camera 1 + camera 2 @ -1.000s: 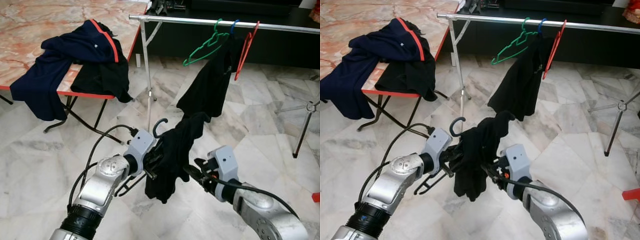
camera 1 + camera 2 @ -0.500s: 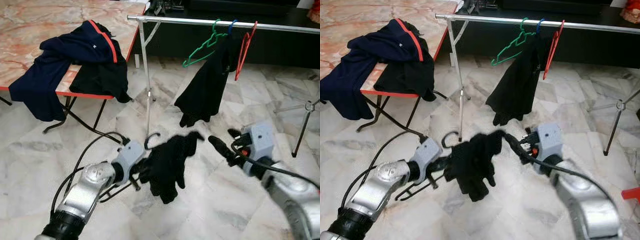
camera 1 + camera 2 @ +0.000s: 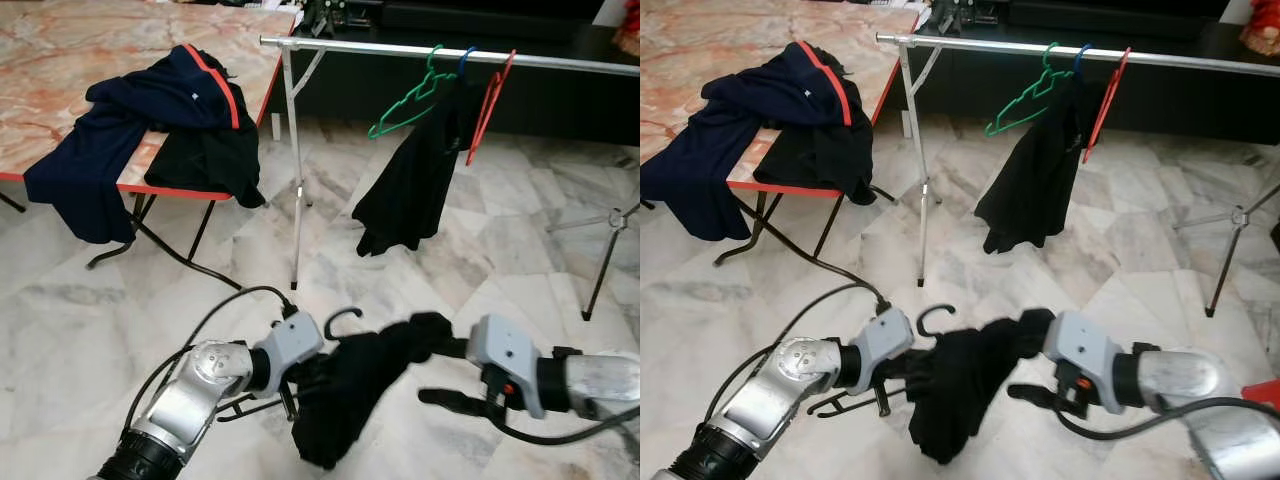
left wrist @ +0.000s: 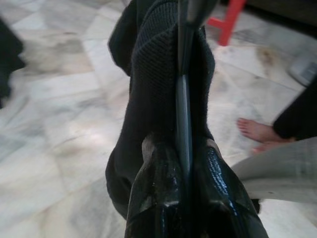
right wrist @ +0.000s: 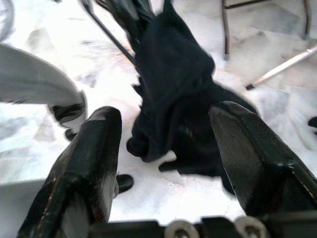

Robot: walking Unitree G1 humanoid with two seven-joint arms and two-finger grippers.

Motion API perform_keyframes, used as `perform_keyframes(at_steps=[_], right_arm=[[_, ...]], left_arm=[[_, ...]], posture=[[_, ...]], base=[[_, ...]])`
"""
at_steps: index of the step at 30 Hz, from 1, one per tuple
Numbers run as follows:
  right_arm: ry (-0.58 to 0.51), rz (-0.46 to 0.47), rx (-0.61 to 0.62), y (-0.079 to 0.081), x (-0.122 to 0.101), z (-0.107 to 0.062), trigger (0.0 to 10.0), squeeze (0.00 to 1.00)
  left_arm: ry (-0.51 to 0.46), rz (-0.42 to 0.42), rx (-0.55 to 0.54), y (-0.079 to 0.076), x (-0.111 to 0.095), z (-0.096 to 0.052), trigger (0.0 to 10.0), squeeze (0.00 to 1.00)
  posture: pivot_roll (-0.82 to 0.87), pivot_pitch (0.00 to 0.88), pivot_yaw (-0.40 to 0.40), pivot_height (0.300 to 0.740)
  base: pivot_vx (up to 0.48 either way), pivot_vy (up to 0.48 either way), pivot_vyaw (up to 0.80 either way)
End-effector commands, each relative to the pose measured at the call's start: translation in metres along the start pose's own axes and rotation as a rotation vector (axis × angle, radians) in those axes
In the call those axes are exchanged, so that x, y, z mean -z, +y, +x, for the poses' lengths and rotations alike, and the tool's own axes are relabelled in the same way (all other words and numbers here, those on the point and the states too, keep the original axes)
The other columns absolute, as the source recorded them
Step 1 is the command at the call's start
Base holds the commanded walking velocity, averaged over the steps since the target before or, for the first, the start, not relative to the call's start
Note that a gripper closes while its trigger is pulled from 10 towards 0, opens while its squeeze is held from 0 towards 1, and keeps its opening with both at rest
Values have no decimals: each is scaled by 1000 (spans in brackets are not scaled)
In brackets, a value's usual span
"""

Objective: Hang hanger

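Floor [image 3: 80, 300]: white-grey marble tile, veined. Table [image 3: 60, 60]: pink-orange marbled top, red edge, black legs. On the table: navy garment [image 3: 110, 130] with a red-orange stripe; black garment [image 3: 205, 155] beside it. Rail [image 3: 400, 48]: bare silver metal. Hangers on the rail: green hanger [image 3: 410, 92], blue hook [image 3: 467, 55], red hanger [image 3: 488, 100]. Hanging garment [image 3: 415, 180]: black. Held hanger [image 3: 340, 320]: black hook, with black cloth [image 3: 350, 390] draped on it. Arms silver; left gripper [image 4: 181, 198] and right gripper [image 5: 168, 163] fingers glossy black.
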State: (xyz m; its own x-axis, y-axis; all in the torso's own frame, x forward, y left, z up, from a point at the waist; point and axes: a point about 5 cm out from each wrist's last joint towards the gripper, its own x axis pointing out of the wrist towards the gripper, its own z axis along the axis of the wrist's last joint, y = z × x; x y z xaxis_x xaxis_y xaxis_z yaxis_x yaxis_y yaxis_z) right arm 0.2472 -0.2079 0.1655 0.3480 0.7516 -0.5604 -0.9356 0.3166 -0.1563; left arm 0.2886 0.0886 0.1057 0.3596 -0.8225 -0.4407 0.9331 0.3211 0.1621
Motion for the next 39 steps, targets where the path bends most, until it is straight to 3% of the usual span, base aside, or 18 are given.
perform_keyframes(at_steps=[1, 8, 19, 22, 28, 32, 39], right_arm=[[-12, 9, -56, -2, 4, -5, 10000, 0], [22, -27, -186, -5, 16, -1, 10000, 0], [93, -99, -257, -12, 31, 15, 10000, 0], [73, -125, -184, -21, 29, 25, 10000, 0], [38, -170, -175, -25, 25, 33, 10000, 0], [-3, -147, -188, -26, 19, 33, 10000, 0], [58, -119, -271, -17, 34, 43, 10000, 0]], left_arm=[[-27, 60, 64, -5, -10, 2, 10000, 0], [-18, 127, 198, -16, -20, 4, 10000, 0], [-28, 174, 254, -16, -35, 5, 10000, 0], [-31, 185, 267, -16, -38, 6, 10000, 0], [-30, 191, 307, -22, -41, 7, 10000, 0], [-24, 194, 309, -22, -41, 7, 10000, 0], [-29, 199, 315, -23, -44, 9, 10000, 0]], posture=[[-61, 94, -61, 740], [-43, 100, -63, 740], [-33, 140, -63, 740], [-32, 146, -64, 740], [-23, 166, -67, 740], [-24, 177, -69, 740], [-15, 188, -76, 740]], base=[[0, 0, 0], [0, 0, 0], [0, 0, 0], [0, 0, 0], [0, 0, 0], [0, 0, 0], [0, 0, 0]])
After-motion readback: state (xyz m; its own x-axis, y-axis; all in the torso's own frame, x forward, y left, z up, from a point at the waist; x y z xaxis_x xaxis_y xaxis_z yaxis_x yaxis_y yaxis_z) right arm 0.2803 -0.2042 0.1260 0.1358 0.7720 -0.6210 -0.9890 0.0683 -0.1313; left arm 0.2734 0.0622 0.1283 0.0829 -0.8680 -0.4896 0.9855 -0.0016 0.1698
